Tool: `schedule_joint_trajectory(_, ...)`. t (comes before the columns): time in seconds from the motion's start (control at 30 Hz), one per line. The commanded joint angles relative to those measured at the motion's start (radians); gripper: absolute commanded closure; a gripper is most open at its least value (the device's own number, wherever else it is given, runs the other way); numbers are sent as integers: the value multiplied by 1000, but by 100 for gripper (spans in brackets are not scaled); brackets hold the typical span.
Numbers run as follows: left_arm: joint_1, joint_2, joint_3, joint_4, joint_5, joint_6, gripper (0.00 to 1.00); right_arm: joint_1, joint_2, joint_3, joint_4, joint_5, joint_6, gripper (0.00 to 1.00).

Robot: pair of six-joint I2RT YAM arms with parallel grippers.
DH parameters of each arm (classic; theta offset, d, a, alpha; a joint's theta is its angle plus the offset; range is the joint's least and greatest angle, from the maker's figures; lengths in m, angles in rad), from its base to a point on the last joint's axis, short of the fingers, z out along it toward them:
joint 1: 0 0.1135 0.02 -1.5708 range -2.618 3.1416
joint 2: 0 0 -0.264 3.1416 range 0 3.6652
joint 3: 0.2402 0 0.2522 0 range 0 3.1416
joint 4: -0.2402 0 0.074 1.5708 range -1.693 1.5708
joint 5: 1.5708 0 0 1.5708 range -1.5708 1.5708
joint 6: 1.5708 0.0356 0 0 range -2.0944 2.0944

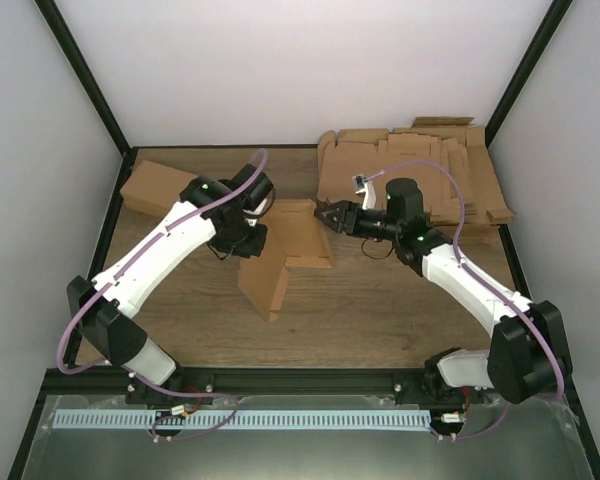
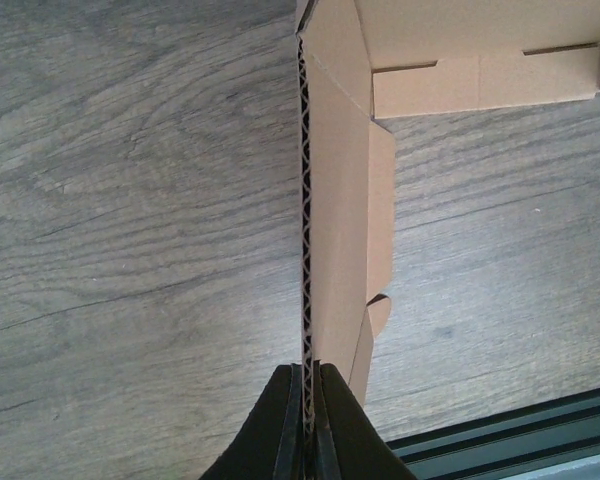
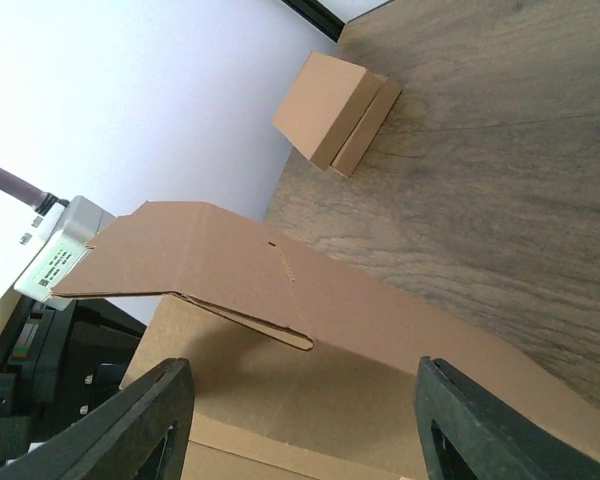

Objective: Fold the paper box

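**While the left pins, the right must crease**

My left tool (image 2: 307, 375) is clamped on a raised panel of the paper box (image 1: 280, 262), which sits mid-way across the counter (image 1: 390, 315). My right tool (image 3: 302, 405) hangs spread apart at the right edge of the other raised panel. I'd press along the score line, slowly, so the wall stands square.

robot lab cell, white walls (image 1: 300, 70), black frame (image 1: 83, 70)

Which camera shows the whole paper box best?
The top external view: the paper box shows nearly whole, two sides raised. The left wrist sees only an edge pinched in the left fingers; the right wrist sees a raised flap close up.
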Motion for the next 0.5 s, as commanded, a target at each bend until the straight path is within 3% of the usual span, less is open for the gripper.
schedule_joint_trajectory(0.0,-10,23,33,-5,-8,17,96,-1,19,60,-24,7,-29,37)
schedule_joint_trajectory(0.37,-27,47,74,2,-2,41,95,0,75,83,-118,31,-122,37)
schedule_joint_trajectory(0.47,-29,49,77,7,3,46,91,0,71,68,-128,53,-133,40)
